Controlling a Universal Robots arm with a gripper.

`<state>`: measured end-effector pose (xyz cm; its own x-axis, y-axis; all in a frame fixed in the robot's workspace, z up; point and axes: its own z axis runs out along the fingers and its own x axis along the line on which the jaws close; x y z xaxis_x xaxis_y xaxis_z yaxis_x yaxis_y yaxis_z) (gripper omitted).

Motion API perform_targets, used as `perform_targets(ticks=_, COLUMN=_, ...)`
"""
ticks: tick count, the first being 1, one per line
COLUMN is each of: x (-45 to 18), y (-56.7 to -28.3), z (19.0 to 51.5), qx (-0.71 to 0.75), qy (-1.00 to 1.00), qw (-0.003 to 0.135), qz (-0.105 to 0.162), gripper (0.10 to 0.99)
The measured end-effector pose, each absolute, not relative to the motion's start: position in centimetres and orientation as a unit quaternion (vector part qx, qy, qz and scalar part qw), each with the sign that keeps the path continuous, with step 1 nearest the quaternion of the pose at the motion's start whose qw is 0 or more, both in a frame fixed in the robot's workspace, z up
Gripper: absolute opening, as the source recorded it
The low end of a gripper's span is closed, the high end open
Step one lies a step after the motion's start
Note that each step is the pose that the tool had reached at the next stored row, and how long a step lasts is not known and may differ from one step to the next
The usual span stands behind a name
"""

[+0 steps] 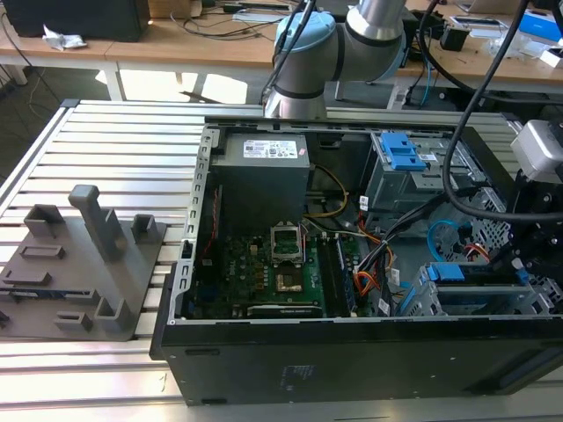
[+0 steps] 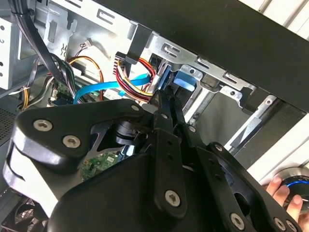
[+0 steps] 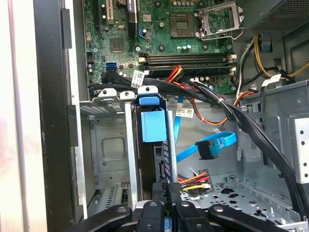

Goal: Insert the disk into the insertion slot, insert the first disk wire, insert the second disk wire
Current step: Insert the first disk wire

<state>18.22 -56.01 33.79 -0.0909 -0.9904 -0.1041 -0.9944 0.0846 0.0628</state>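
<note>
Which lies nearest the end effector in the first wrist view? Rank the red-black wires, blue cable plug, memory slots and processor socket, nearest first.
1. Red-black wires: right beside the end effector.
2. Blue cable plug: hanging just beyond the wires.
3. Memory slots: well beyond the plug.
4. Processor socket: past the slots, farthest.

Light-blue second disk wire (image 3: 208, 149)

white label (image 1: 273, 148) on power supply (image 1: 264, 189), print illegible
</note>
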Motion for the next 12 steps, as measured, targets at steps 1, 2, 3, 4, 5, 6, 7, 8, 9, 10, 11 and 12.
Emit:
perform_targets(ticks=1, x=18.2, y=-56.0, z=33.8, qx=-0.674, qy=0.736, qw=0.017, qz=0.058, gripper=0.161)
perform_targets(ticks=2, x=18.2, y=-56.0, z=33.7, qx=-0.674, qy=0.736, qw=0.017, qz=0.059, gripper=0.169)
perform_targets(ticks=3, x=18.2, y=-56.0, z=33.7, qx=-0.674, qy=0.736, qw=0.018, qz=0.059, gripper=0.169)
perform_targets(ticks=4, x=18.2, y=-56.0, z=33.7, qx=-0.674, qy=0.736, qw=0.018, qz=0.059, gripper=0.169)
perform_targets(ticks=5, x=18.2, y=-56.0, z=33.8, qx=-0.674, qy=0.736, qw=0.017, qz=0.058, gripper=0.235)
perform_targets(ticks=6, x=18.2, y=-56.0, z=33.7, qx=-0.674, qy=0.736, qw=0.017, qz=0.059, gripper=0.235)
perform_targets(ticks=7, x=18.2, y=-56.0, z=33.8, qx=-0.674, qy=0.736, qw=0.017, qz=0.058, gripper=0.235)
perform_targets(ticks=8, x=18.2, y=-56.0, z=33.9, qx=-0.674, qy=0.736, qw=0.017, qz=0.058, gripper=0.235)
perform_targets(ticks=9, x=18.2, y=-56.0, z=34.3, qx=-0.674, qy=0.736, qw=0.017, qz=0.058, gripper=0.235)
perform_targets(ticks=10, x=18.2, y=-56.0, z=35.2, qx=-0.674, qy=0.736, qw=0.017, qz=0.058, gripper=0.235)
perform_targets(ticks=11, x=18.2, y=-56.0, z=36.1, qx=-0.674, qy=0.736, qw=0.016, qz=0.058, gripper=0.235)
perform_targets(ticks=12, x=18.2, y=-56.0, z=36.5, qx=-0.674, qy=0.736, qw=0.016, qz=0.057, gripper=0.235)
